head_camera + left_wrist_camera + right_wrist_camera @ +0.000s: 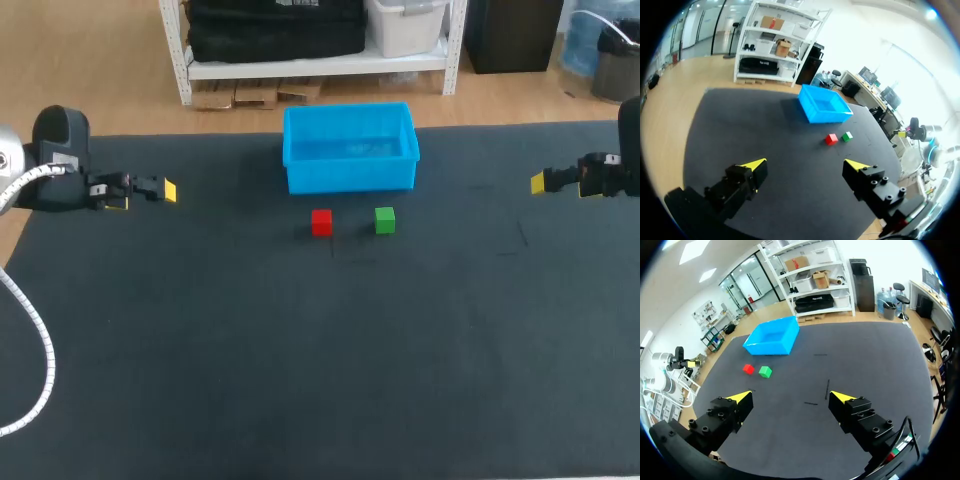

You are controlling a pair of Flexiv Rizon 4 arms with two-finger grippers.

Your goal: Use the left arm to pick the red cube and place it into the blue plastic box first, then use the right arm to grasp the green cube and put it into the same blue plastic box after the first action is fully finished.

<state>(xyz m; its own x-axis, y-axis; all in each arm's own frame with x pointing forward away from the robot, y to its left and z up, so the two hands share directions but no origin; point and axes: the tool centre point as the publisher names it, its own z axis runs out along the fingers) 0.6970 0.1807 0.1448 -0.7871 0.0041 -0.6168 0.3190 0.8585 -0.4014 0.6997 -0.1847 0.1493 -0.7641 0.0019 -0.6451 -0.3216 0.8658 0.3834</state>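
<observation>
A red cube [321, 222] sits on the dark table [300, 350], towards the middle of its far edge. A green cube [385, 220] is just beside it, not touching. The blue plastic box [350, 178] stands just behind both. The left gripper [807, 164] is near the table's left edge and the right gripper [790, 396] near its right edge, each with its fingers spread wide.

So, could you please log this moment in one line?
pending; red cube, green cube outside blue plastic box; left gripper open; right gripper open
</observation>
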